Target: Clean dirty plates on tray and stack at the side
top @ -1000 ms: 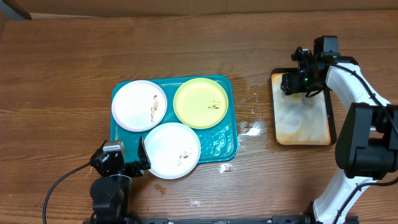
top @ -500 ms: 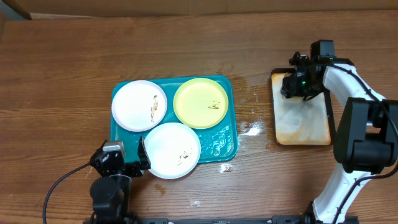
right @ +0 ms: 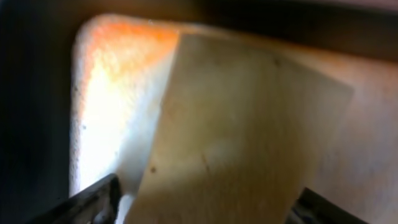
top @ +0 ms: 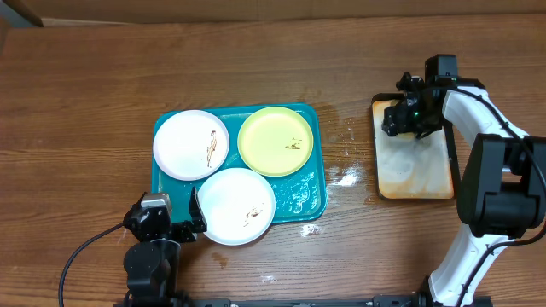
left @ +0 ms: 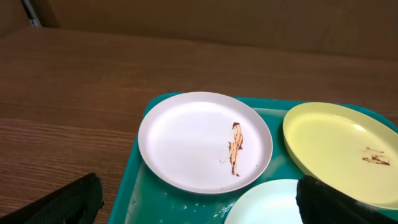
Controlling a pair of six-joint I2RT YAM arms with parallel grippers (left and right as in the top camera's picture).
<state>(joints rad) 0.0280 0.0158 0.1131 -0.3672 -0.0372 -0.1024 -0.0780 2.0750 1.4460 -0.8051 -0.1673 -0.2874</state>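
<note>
Left claw (top: 189, 225) gaping — right claw (top: 397, 119) far forward.

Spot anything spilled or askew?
Water is spilled on the table right of the tray, more by its front right corner. The near white plate overhangs the tray's front edge.

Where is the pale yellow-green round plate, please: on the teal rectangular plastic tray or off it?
On it: the pale yellow-green round plate lies flat on the teal rectangular plastic tray, unstacked.
</note>
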